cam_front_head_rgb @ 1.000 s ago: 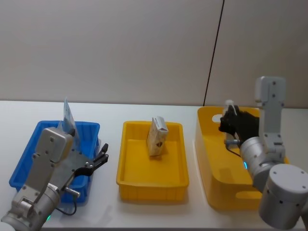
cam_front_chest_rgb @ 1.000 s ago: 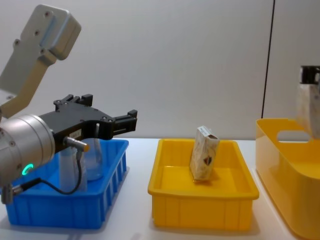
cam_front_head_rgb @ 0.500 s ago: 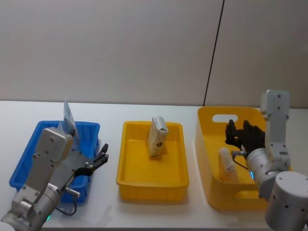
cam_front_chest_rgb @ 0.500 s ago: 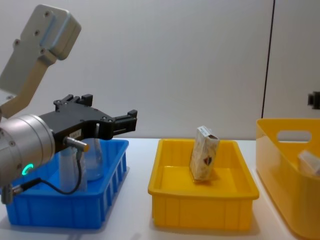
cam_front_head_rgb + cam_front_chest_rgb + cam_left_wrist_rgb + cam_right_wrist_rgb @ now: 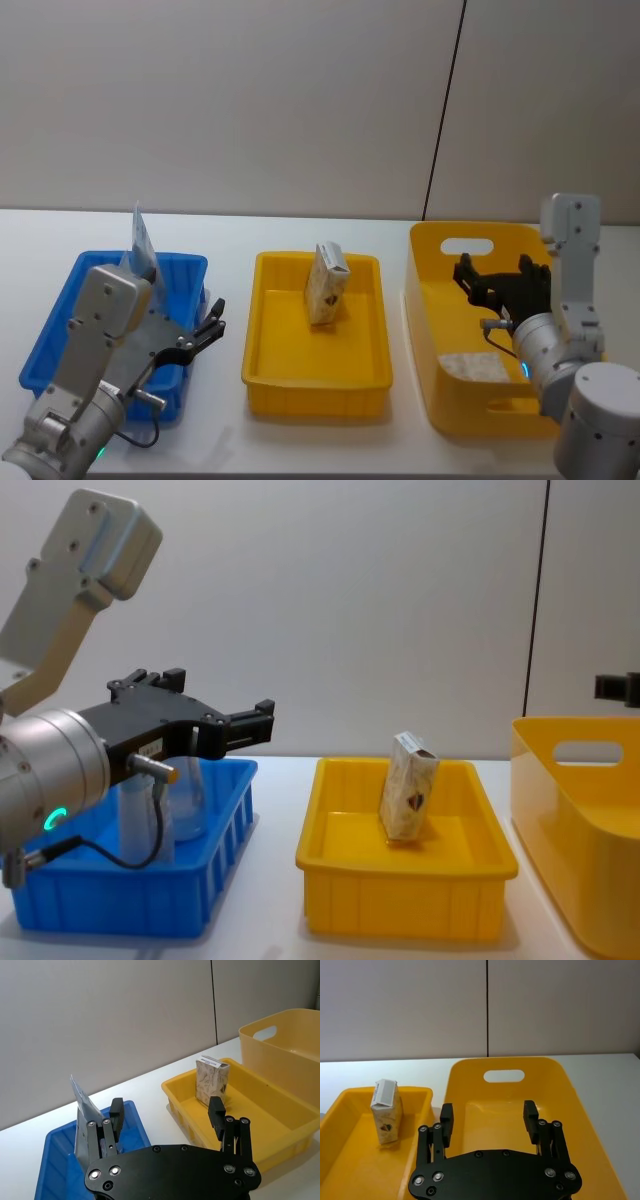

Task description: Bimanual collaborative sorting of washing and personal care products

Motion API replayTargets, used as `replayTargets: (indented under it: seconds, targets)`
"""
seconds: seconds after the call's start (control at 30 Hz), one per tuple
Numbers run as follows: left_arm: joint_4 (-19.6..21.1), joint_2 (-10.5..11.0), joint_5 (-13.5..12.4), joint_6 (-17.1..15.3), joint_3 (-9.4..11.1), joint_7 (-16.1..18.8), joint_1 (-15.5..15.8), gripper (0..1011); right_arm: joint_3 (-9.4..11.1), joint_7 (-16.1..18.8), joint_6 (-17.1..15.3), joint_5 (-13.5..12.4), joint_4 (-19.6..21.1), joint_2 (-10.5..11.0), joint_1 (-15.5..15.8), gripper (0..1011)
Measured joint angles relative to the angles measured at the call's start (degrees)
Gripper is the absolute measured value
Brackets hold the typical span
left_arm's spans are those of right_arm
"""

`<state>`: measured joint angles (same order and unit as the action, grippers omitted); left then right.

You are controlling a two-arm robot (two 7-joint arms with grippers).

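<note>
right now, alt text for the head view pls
The right gripper hangs open over the deep yellow bin, where a whitish pack lies flat. A beige carton stands in the middle yellow tray; the open left gripper hovers by the blue tray, which holds a pale-blue tube.

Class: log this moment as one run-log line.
right gripper: open above yellow bin; whitish pack: lying in bin; left gripper: open near blue tray; carton: standing in yellow tray

Left gripper [image 5: 166, 1108]: 2 fingers spread wide, nothing between them.
Tube [image 5: 83, 1106]: upright in the blue tray [image 5: 139, 1130], close beside 1 finger.
Carton [image 5: 212, 1082]: upright in the yellow tray [image 5: 186, 1119].
Tub [image 5: 280, 1045]: yellow, just beyond that tray.
Table [image 5: 145, 1082]: white, under all 3.
</note>
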<state>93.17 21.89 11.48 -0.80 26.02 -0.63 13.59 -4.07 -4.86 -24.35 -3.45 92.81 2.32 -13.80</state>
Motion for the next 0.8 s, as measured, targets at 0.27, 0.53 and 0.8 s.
replayTargets:
  seconds: [0.27,0.53,0.8]
  targets:
    - [0.0,0.0,0.0,0.0,0.0,0.0,0.0,1001,-0.97,2.84,2.15,0.02,1.06,0.83,0.56,1002]
    - [0.0,0.0,0.0,0.0,0.0,0.0,0.0,1001,-2.54,6.75,4.32,-0.21,2.41,2.01,1.07,1002]
    - [0.0,0.0,-0.02,0.0,-0.02,0.0,-0.01,1001,-4.56,10.88,6.51,-0.6,3.87,3.37,1.38,1002]
